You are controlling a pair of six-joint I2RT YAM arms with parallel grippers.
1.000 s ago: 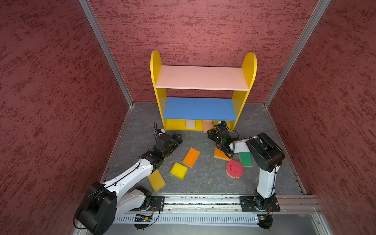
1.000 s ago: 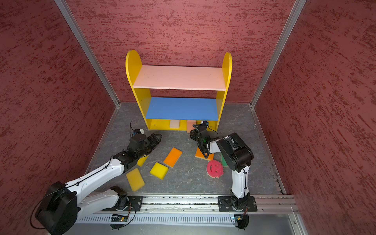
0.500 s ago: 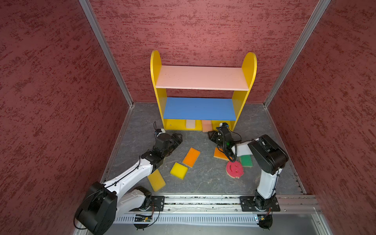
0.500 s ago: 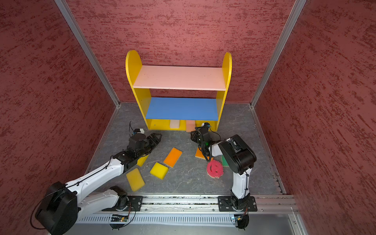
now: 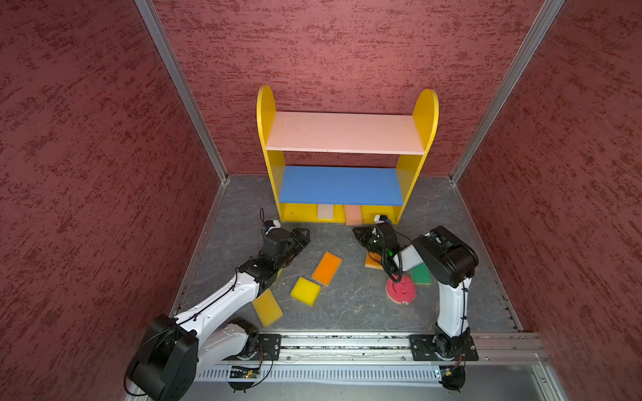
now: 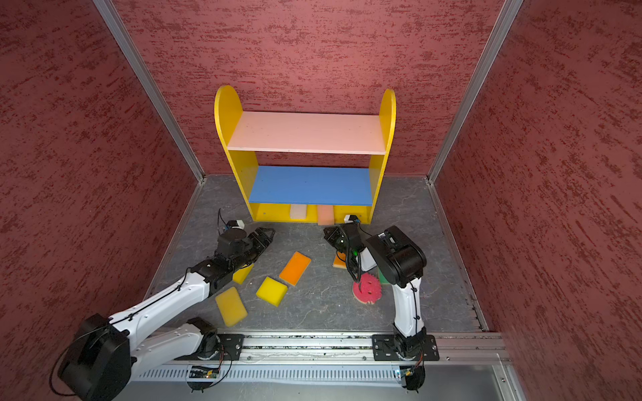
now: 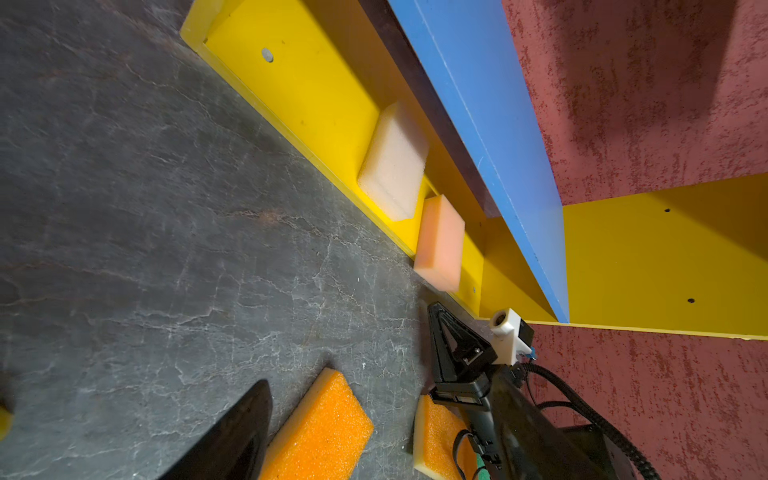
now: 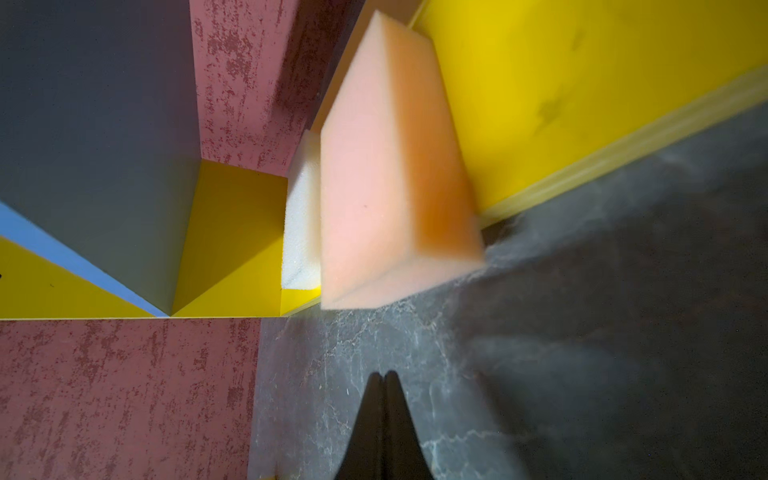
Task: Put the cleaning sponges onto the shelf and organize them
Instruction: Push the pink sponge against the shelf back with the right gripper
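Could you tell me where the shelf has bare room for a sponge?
The pink top board and blue middle board are bare. The bottom board is free left of the cream sponge, crowded mid-board beside the peach sponge.

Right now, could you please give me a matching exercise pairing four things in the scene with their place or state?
Things:
1. cream sponge
2. peach sponge
3. round pink sponge
4. right gripper

Place or state:
A. shut, empty
B. on the floor
C. pokes past the bottom board's front edge
D. wholly on the bottom board

Pairs: 1-D, 2-C, 3-B, 4-A
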